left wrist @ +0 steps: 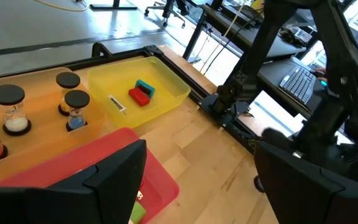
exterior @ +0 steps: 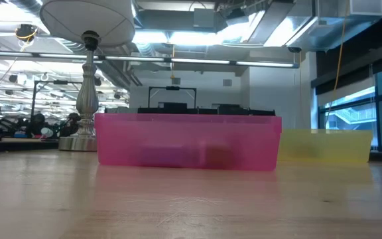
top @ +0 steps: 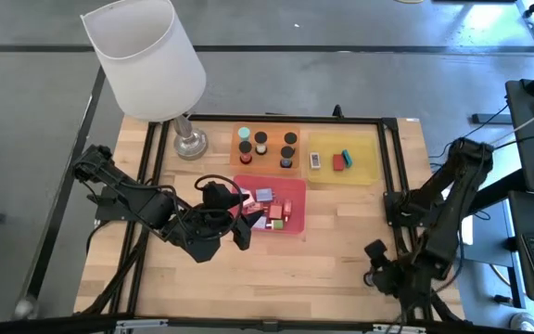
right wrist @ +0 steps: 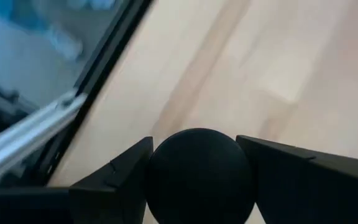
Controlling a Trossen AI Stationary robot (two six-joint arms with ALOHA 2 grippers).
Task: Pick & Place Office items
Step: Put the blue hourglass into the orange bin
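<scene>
Sorting mostly done: cylinders (top: 261, 137) in orange tray (top: 239, 160), blocks (top: 276, 212) in red tray (top: 297, 229). Left end effector (top: 240, 217) open, empty; right end effector (right wrist: 194, 177) clamped on black ball (right wrist: 199, 174).

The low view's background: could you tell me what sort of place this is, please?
Probably an open-plan office or lab: exposed ceiling ducts, tall windows, and a keyboard on a desk beside the wooden table.

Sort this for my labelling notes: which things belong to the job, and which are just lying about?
Job: small red, pink, lavender and green blocks; short black-capped cylinders; small flat white, red and teal rectangles; open left gripper at the red plastic tray; moving right gripper.
Lying about: white-shaded metal lamp; orange plastic tray; yellow plastic tray.
</scene>
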